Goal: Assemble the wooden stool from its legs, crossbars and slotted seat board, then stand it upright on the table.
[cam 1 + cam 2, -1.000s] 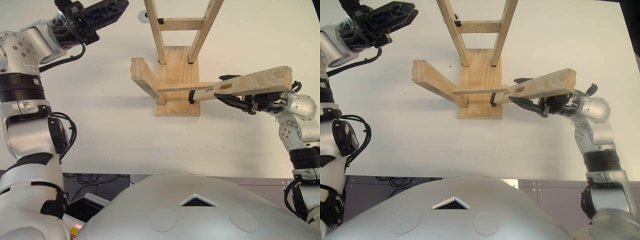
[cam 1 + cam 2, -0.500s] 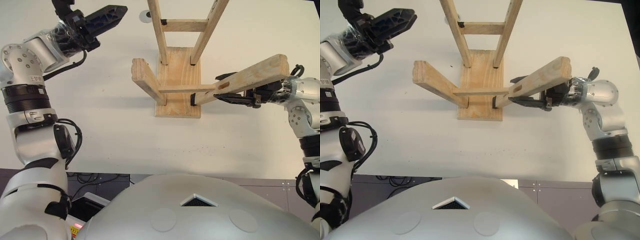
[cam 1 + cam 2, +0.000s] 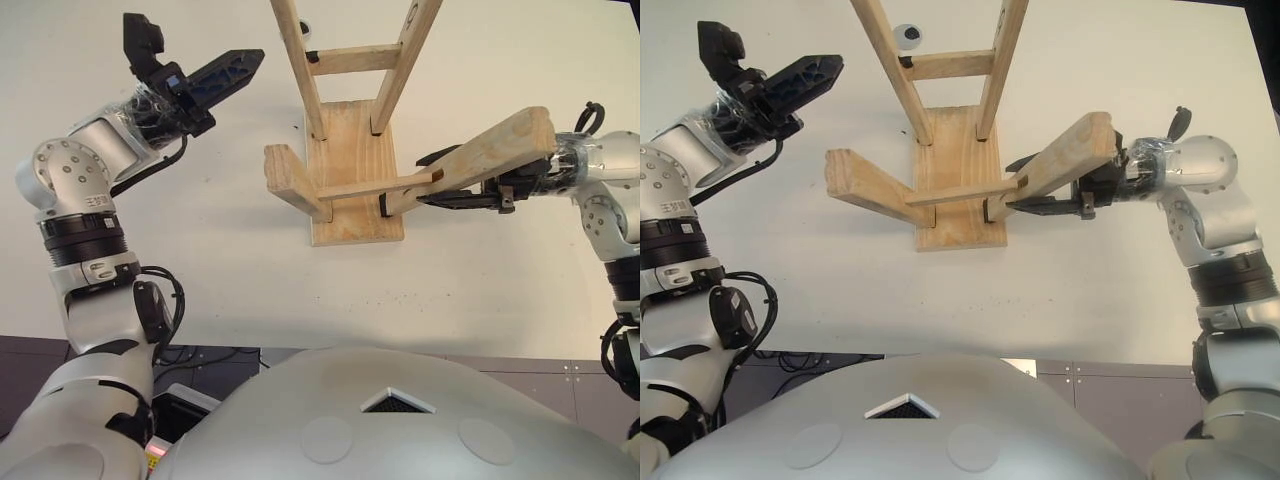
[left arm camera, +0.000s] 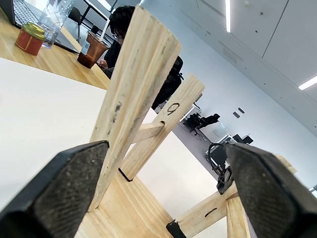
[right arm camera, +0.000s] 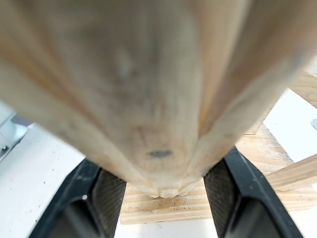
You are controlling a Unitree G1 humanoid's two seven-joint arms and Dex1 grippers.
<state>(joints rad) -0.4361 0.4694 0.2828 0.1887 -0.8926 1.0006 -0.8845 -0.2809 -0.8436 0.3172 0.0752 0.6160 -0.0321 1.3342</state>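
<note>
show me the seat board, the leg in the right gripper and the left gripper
seat board (image 3: 356, 222), left eye view, bare near end
leg (image 3: 492, 150), left eye view, mid-length
left gripper (image 3: 248, 64), left eye view, between fingertips

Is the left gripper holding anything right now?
No, the left gripper is open in the air, apart from the stool.

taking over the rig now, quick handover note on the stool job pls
Left gripper: jaws open, empty, off to the left of the seat board.
Right gripper: shut on the near right leg, tilted outward.
Seat board flat on the table; two far legs stand in it, joined by a crossbar. Near left leg leans out, second crossbar between the near legs.
To do: seat the near legs straight, then stand it on its legs.
</note>
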